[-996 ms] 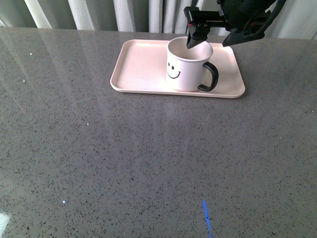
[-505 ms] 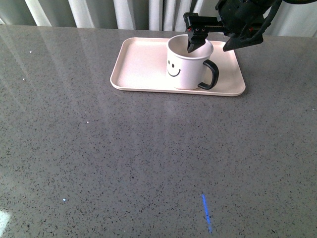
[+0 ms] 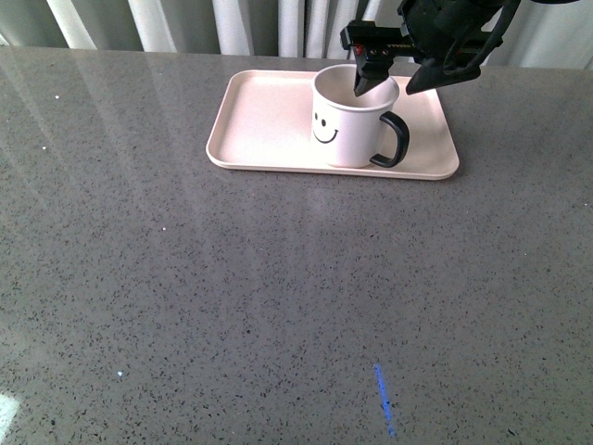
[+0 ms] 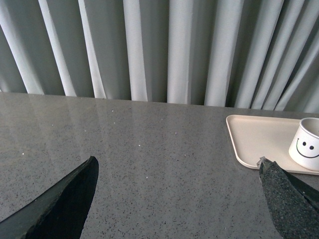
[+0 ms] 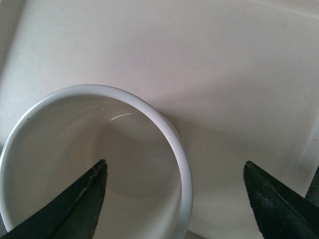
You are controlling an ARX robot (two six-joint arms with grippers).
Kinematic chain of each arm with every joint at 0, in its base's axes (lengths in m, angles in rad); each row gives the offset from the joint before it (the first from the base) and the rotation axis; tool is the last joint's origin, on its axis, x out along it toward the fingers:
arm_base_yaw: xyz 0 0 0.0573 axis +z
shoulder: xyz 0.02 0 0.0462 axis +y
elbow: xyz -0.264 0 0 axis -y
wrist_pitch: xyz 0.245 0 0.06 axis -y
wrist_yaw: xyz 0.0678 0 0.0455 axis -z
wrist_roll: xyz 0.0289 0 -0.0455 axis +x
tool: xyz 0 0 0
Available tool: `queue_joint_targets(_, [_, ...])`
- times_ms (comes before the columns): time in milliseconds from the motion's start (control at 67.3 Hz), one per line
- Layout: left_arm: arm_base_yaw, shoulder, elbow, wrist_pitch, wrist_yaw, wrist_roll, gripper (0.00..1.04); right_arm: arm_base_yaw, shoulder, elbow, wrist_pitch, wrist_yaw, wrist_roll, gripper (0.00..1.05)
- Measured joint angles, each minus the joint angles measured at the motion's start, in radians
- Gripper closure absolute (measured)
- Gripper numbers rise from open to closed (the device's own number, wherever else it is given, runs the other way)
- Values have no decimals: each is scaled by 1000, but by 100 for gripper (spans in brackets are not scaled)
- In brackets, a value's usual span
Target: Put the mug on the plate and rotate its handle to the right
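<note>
The plate (image 3: 264, 120) lies flat on the grey speckled table (image 3: 232, 297) at about 12 o'clock from where the robot looks, close to the pale curtains (image 4: 149, 45) at the far edge. The mug (image 3: 352, 125) stands upright on the plate's right half, its base inside the low rim. The smiley print faces roughly 7 o'clock and the black handle (image 3: 397, 141) sticks out between 3 and 4 o'clock. The right gripper (image 3: 386, 85) hangs over the mug from the 1 o'clock side with its jaws spread wide. One finger dips inside the mouth of the mug and the other sits outside, above the plate on the handle side. From the right wrist camera the right gripper (image 5: 174, 167) straddles the white rim of the mug (image 5: 75, 149), with bare plate (image 5: 224, 74) beyond it; whether a finger touches the wall I cannot tell. The left gripper (image 4: 177, 164) is also wide apart and holds nothing, low over the table and well apart from the plate (image 4: 254, 137) and mug (image 4: 306, 149). A short blue mark (image 3: 384, 400) shows on the table at 6 o'clock.
</note>
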Motion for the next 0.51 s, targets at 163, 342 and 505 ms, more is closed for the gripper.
queue_joint_targets(163, [0, 0, 0, 0, 0, 0, 9, 2, 5, 8, -8, 3, 2, 56])
queue_joint_targets(342, [0, 0, 0, 0, 0, 0, 9, 8, 20, 35, -25, 8, 6, 84])
queue_joint_targets(505, [0, 0, 0, 0, 0, 0, 9, 9, 26, 53, -42, 16, 13, 103])
